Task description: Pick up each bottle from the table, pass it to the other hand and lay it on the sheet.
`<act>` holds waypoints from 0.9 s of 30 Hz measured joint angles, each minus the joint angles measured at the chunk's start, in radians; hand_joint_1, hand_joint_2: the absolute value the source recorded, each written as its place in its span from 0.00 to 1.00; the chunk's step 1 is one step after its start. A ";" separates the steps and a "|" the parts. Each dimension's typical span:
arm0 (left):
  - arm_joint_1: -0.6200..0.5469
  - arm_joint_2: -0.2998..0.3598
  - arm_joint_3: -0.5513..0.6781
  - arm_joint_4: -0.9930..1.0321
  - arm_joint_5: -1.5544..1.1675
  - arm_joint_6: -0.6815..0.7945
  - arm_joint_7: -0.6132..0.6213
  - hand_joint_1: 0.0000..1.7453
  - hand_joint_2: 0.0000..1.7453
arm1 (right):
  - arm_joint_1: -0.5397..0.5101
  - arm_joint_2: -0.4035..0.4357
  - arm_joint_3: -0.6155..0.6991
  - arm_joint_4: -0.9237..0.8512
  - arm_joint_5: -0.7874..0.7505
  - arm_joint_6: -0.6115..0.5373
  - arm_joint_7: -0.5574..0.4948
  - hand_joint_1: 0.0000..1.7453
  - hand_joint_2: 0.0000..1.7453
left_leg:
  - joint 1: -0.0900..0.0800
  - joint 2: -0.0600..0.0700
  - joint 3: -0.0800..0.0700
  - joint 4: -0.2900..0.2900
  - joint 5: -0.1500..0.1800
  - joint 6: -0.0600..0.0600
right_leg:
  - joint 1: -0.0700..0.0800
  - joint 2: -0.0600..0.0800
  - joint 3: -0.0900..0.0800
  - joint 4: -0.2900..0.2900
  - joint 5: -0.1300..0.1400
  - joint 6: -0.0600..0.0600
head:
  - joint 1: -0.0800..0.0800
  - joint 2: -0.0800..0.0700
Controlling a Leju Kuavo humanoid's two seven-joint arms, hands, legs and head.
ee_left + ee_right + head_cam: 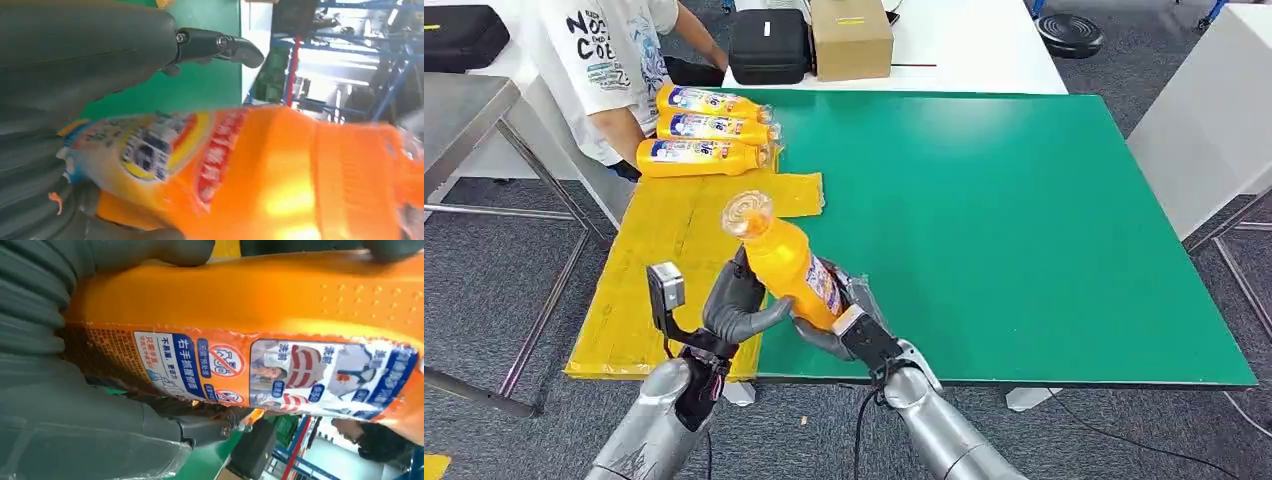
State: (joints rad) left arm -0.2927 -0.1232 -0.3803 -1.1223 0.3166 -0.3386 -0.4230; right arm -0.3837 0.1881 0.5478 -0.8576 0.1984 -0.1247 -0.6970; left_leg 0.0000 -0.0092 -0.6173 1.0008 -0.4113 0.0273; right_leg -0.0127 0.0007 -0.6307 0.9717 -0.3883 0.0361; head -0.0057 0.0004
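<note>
Both robot hands grip the bottle [789, 265] at once, above the table's [1024, 200] near edge beside the sheet [664, 250]: the left robot hand [736, 305] wraps its left side, the right robot hand [849, 325] clasps its base. The bottle tilts, cap away from the robot. If the right lets go before the left's hold is firm, the smooth bottle could slip and fall off the edge. Three bottles [704, 130] lie at the sheet's far end, a person [614, 60] beside them; the sheet nearer the bottle looks free.
</note>
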 measured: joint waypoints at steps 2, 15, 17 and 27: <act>-0.001 0.000 -0.002 -0.007 0.013 -0.033 -0.007 0.00 1.00 | 0.000 0.000 0.007 0.007 -0.006 -0.002 0.000 1.00 1.00 | 0.000 0.000 0.000 0.000 0.000 0.000 | 0.000 0.000 0.000 0.000 0.000 0.000 | 0.000 0.000; -0.002 0.015 -0.008 -0.023 0.071 -0.173 -0.008 0.00 1.00 | -0.002 -0.006 0.009 0.018 -0.029 0.000 -0.003 1.00 1.00 | 0.000 0.000 0.000 0.000 0.000 0.000 | 0.000 0.000 0.000 0.000 0.000 0.000 | 0.000 0.000; -0.002 0.016 -0.008 -0.023 0.070 -0.175 -0.008 0.00 1.00 | -0.002 -0.006 0.010 0.018 -0.028 0.000 -0.003 1.00 1.00 | 0.000 0.000 0.000 0.000 0.000 0.000 | 0.000 0.000 0.000 0.000 0.000 0.000 | 0.000 0.000; -0.004 0.026 -0.011 -0.029 -0.004 -0.181 -0.002 0.00 1.00 | -0.009 -0.006 0.012 0.031 -0.009 0.001 -0.003 1.00 1.00 | 0.000 0.000 0.000 0.000 0.000 0.000 | 0.000 0.000 0.000 0.000 0.000 0.000 | 0.000 0.000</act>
State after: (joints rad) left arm -0.2965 -0.0969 -0.3917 -1.1513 0.3124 -0.5196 -0.4250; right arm -0.3930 0.1820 0.5596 -0.8270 0.1892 -0.1236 -0.7000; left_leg -0.0001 -0.0092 -0.6173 1.0009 -0.4113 0.0273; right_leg -0.0129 0.0007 -0.6306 0.9717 -0.3882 0.0361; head -0.0057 0.0004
